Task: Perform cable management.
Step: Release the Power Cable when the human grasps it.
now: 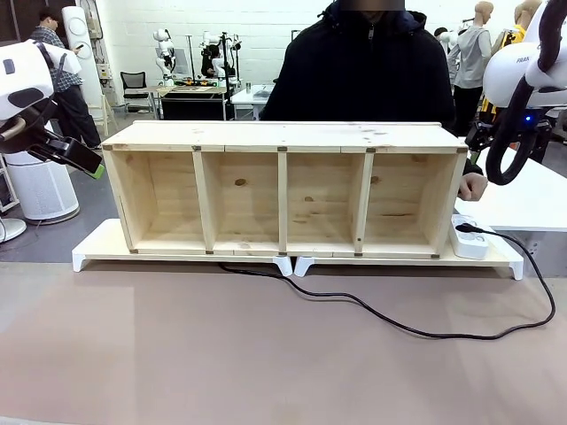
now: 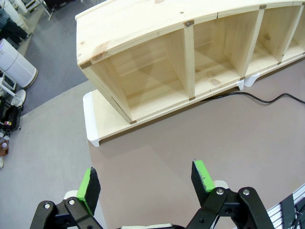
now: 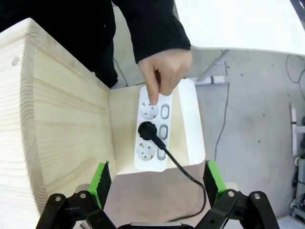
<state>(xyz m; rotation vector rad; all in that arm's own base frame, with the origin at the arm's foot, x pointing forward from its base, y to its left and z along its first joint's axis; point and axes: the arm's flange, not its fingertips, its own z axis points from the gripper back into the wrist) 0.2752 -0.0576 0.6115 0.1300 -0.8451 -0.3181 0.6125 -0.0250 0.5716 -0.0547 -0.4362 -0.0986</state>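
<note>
The cable (image 1: 399, 324) is a thin black cord lying on the brown table. It runs from under the middle of the wooden shelf (image 1: 283, 186), loops right, and ends in a black plug (image 3: 147, 130) seated in the white power strip (image 3: 153, 129). The cable (image 2: 267, 99) also emerges below the shelf in the left wrist view. A person's hand (image 3: 164, 74) presses on the strip's far socket. My right gripper (image 3: 158, 179) hovers open above the strip and plug. Off the shelf's left end, my left gripper (image 2: 145, 183) hangs open over bare table with nothing in it.
The shelf rests on two white risers (image 1: 97, 246) at the table's far side. A white side table (image 1: 532, 199) stands at the right. The person stands behind the shelf. The near half of the brown table is bare apart from the cord.
</note>
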